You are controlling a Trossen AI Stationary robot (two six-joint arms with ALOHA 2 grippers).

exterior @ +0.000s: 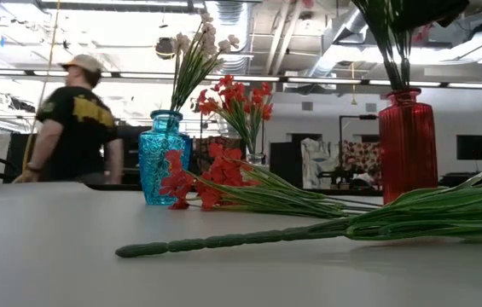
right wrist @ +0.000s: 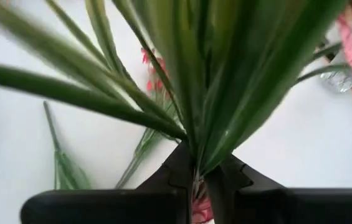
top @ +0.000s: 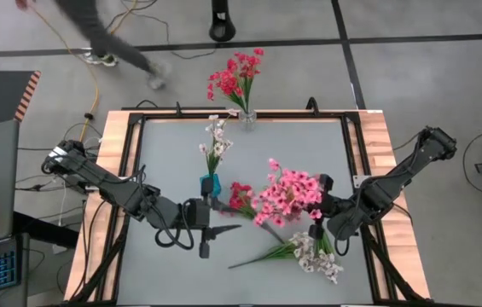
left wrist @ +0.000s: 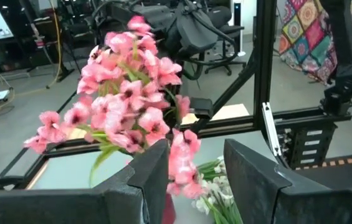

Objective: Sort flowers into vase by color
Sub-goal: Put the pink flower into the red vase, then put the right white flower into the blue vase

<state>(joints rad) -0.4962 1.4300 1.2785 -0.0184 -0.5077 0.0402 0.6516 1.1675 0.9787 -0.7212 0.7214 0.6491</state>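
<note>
A bunch of pink flowers point(top: 292, 196) stands in a red vase point(exterior: 407, 145) at the table's middle right. My right gripper point(right wrist: 199, 180) is shut on its green stalks, close beside the blossoms point(top: 313, 211). My left gripper point(left wrist: 194, 155) hovers open to the left of the bunch point(top: 226, 228), facing the pink blossoms point(left wrist: 126, 93), with nothing between its fingers. A red sprig point(top: 241, 198) and a white sprig point(top: 313, 253) lie flat on the table. A blue vase point(top: 211, 183) holds white flowers. A clear vase point(top: 247, 115) at the far edge holds red ones. My right gripper pinches the pink bunch's green stalks and leaves point(right wrist: 195, 155) between its two fingers, below the blossoms. The fingers come slanting down from the table's right side. The stalks run down into the red vase's neck point(exterior: 398, 89), and the bunch stands upright.
The white sprig's long stem point(exterior: 223, 243) reaches toward the table's near left. A person point(exterior: 74, 119) walks beyond the table's far left corner. Bare tabletop point(top: 172, 153) lies left of the blue vase and along the near edge.
</note>
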